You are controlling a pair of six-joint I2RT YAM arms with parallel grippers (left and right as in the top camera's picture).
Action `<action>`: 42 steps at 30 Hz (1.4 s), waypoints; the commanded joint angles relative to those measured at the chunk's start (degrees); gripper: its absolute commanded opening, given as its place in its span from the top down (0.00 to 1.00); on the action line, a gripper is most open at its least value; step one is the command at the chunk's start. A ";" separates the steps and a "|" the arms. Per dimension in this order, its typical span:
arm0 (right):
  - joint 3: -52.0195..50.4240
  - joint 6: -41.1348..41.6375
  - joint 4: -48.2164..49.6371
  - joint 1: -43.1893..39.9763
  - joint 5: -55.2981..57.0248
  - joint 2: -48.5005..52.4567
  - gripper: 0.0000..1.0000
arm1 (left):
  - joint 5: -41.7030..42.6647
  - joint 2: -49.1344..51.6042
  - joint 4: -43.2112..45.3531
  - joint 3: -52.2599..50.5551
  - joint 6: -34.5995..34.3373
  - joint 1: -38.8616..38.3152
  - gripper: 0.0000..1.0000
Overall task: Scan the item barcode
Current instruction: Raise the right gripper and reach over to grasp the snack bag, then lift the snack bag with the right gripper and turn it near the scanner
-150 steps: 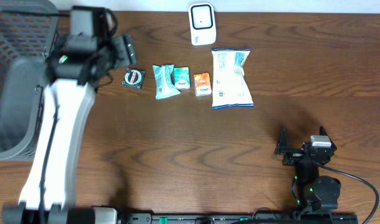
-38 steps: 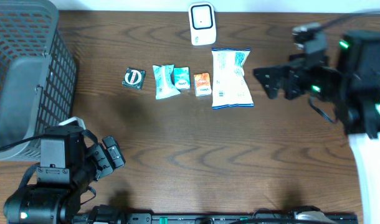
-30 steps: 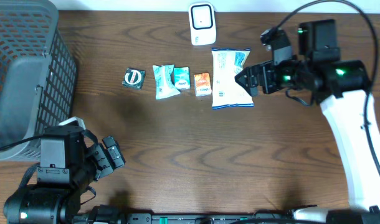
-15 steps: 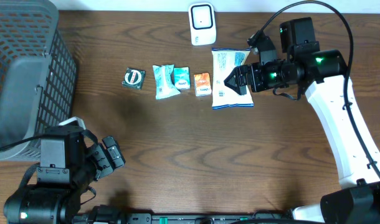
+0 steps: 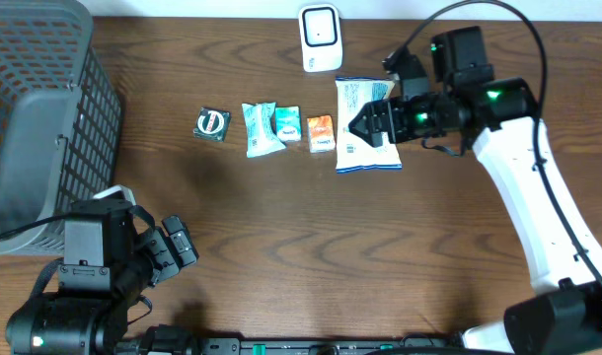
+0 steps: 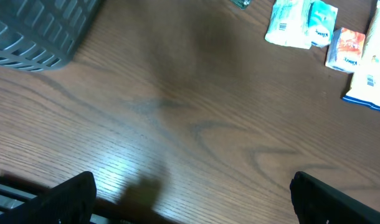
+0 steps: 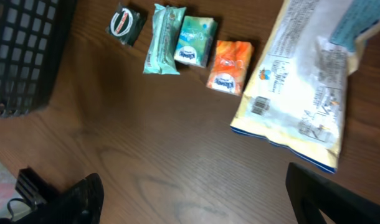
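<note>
A brown wooden table [image 5: 281,227] is seen from above, and a grey mesh basket [image 5: 35,118] is set at its left edge. The right gripper [image 7: 190,186] is held over the white snack bag [image 7: 302,99], which is laid flat near the table's far side, just below the white scanner [image 5: 320,37]. The jaws are spread wide, and nothing is pinched between them. A barcode [image 7: 260,106] is printed on the bag's upturned face. The left gripper [image 6: 190,186] is parked at the near left corner, jaws likewise spread over bare wood. An orange packet [image 5: 321,133], two teal packets [image 5: 263,128] and a dark packet [image 5: 212,123] are lined up left of the bag.
</note>
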 commanded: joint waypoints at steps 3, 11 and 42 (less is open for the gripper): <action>8.24 1.86 -2.27 0.61 1.81 4.98 0.12 | -0.33 0.00 -0.17 -0.04 -0.33 -0.13 0.02; 32.26 1.88 -14.75 0.63 6.03 21.05 0.09 | -0.33 0.00 -0.17 -0.04 -0.33 -0.13 0.02; 36.63 4.20 -12.76 0.24 27.10 49.29 0.99 | -0.33 0.00 -0.17 -0.04 -0.33 -0.13 0.02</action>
